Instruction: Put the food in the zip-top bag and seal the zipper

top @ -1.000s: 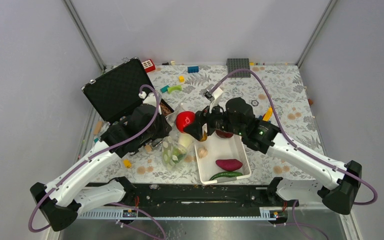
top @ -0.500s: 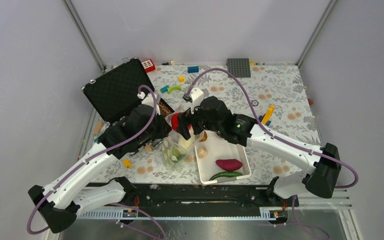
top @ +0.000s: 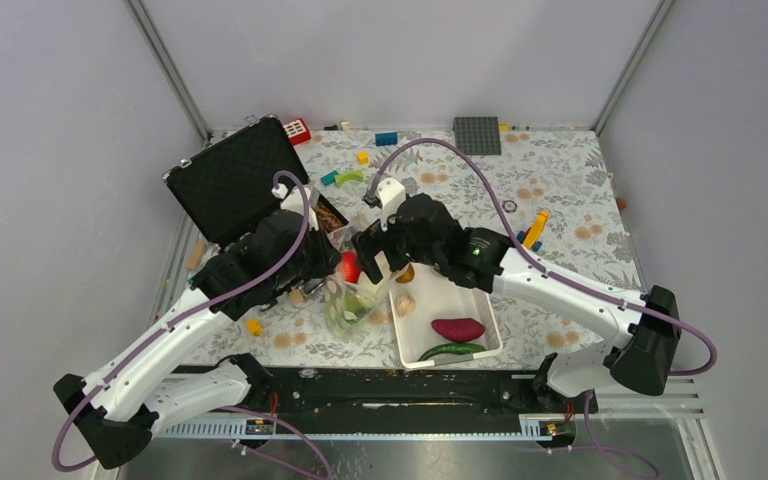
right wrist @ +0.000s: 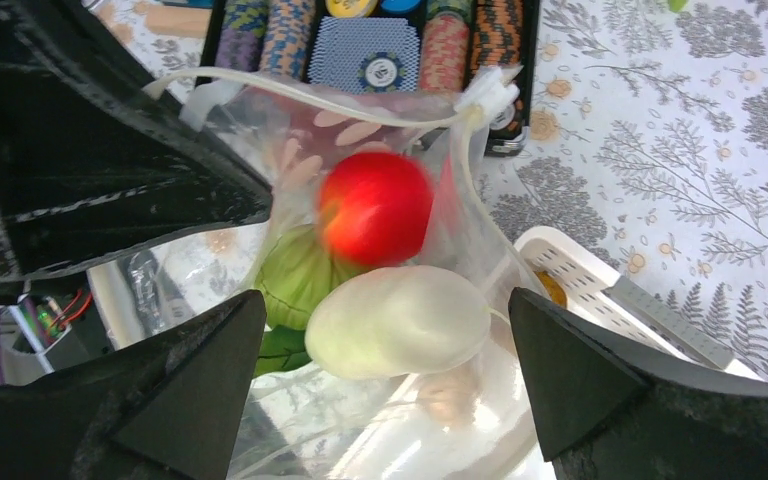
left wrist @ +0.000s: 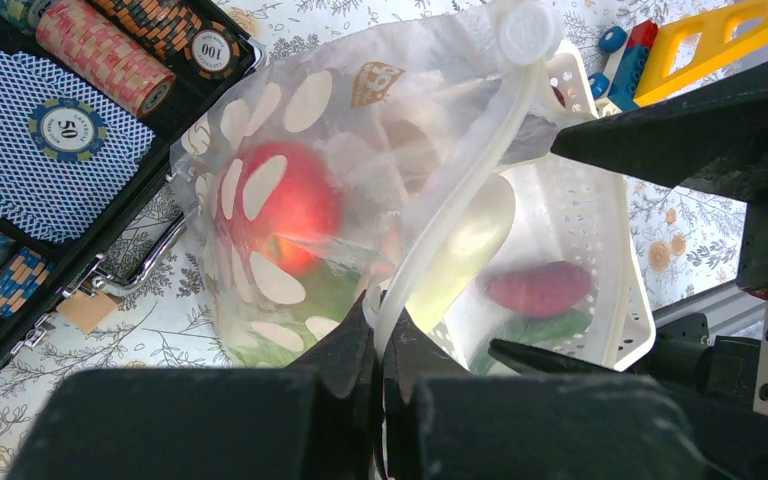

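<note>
Left gripper (left wrist: pixel 380 325): jaws fully closed, pinching the clear floppy plastic zip-top bag (left wrist: pixel 260 130) at its mouth edge, right on the thick pale press-seal zipper strip (left wrist: pixel 450 200). The bag sat on the floral-print table (top: pixel 560 180) between the open black chip case (top: pixel 230 180) and the white slotted plastic basket (top: pixel 487 310), just beside the basket. Couldn't resolve whether the bag and basket touched. The bag mouth gaped wide, the zipper was unsealed, and the opening faced up at the right wrist camera.

Right gripper (right wrist: pixel 385 315): fingers spread wide apart, nothing held, hovering directly over the bag mouth.

Inside the bag:
- round red toy tomato (right wrist: pixel 375 207), motion-blurred, uppermost
- green toy cabbage (right wrist: pixel 295 275) under it, on the left gripper's side
- white toy radish (right wrist: pixel 400 320) lying crosswise, against both

The left wrist view showed the tomato and the green through the bag wall, which was printed with white ovals.

Not bagged: the purple toy sweet potato (top: pixel 458 328) and the long green toy pepper (top: pixel 452 350) lay side by side at the basket's near end. A small pale-brown piece (top: pixel 405 303) sat at the basket's left side, too small to identify.

The case held rolls of poker chips (left wrist: pixel 100 60). Loose coloured building bricks (top: pixel 387 138) lay scattered along the table's far edge, well apart from the bag.
</note>
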Motion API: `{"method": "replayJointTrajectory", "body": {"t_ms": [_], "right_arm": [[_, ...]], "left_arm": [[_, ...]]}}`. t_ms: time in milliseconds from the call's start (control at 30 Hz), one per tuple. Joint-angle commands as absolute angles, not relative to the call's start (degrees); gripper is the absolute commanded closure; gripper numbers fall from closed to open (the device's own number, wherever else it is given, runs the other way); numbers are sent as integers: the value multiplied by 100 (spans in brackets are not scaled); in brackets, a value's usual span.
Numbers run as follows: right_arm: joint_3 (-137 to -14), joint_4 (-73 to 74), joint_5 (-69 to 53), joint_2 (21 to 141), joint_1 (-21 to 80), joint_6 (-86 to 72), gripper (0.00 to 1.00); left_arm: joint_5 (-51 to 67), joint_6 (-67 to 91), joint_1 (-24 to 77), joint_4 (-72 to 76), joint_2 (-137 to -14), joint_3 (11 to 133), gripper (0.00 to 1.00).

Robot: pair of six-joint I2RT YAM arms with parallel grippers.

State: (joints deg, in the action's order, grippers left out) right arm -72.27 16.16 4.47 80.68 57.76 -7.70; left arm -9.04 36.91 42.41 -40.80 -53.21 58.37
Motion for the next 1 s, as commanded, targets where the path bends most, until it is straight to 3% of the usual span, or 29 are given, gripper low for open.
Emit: {"method": "replayJointTrajectory", "body": {"t_ms": [0,200,467,967], "right_arm": [[-7410,1512,24,7722,5827,-640,0],[-7065,1141,-188,7194,5823,-671,0],[-6150,1062,1287,6194,5679,-1183,0],[-4760,2350,1144,5422,4790,-3326,0]], "left_arm": [[-921,3656,4214,-3867,-5139,5853,100],[-960,3647,4215,-3865,-5115,5832,100],[-1063,3660,4215,-3805,-5159,5766,100],[-1050,3604,4216,-3762,-5181,5714,100]]}}
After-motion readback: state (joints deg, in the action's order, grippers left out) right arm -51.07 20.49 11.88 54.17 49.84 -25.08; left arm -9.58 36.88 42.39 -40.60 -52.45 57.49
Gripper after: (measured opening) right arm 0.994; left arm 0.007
